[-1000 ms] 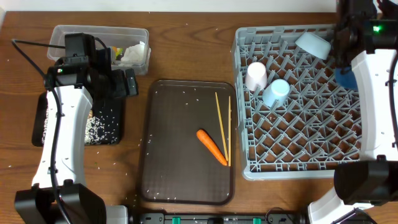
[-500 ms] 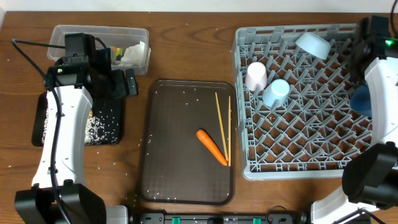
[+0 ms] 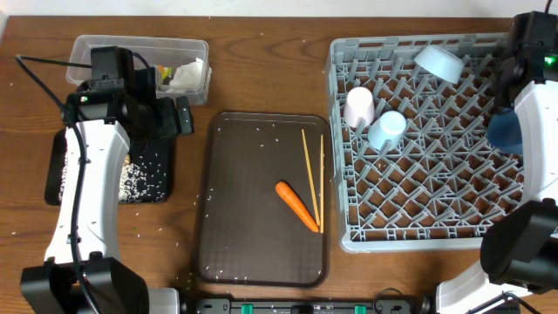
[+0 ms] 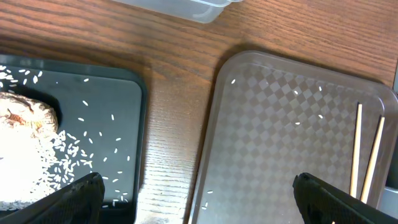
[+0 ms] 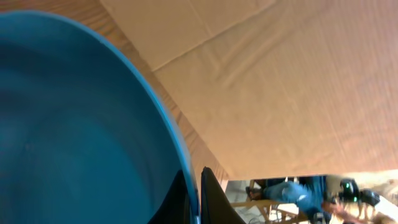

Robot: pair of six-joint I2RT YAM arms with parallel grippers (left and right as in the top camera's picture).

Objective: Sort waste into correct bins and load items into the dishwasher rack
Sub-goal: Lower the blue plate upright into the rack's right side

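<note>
"Where is the large blue plate (image 5: 74,124) at this moment?"

"The right tool (image 5: 194,194) has it. In the wrist view, the rim of the plate sits between the two fingers, which are closed narrowly on it. From above I see only a blue part of it at the right edge of the dishwasher rack (image 3: 418,166), beside the white arm. The rest is hidden."

"And what stands in the rack?"

"A pale pink cup (image 3: 358,106) and a light-blue cup (image 3: 388,129), just beside each other near the left side. A small light-blue bowl (image 3: 438,62) lies tilted at the far edge."

"And the other arm?"

"The left tool (image 4: 196,186) is spread wide and holds nothing. It hangs over the bench (image 4: 168,124), above the strip between the black tray (image 4: 118,93) and the brown serving tray (image 4: 280,124)."

"What lies on those two?"

"On the black tray there is loose white rice (image 4: 37,162), and a small brown food lump (image 4: 25,113) touches the heap. On the serving tray I see an orange carrot (image 3: 296,206) and two wooden chopsticks (image 3: 310,179). The lower end of the carrot reaches the chopsticks, and a few grains are scattered around. The clear tub (image 3: 96,48), at the far left, holds a crumpled white tissue (image 3: 186,74) and something yellow-green beside it, too small to tell."
</note>
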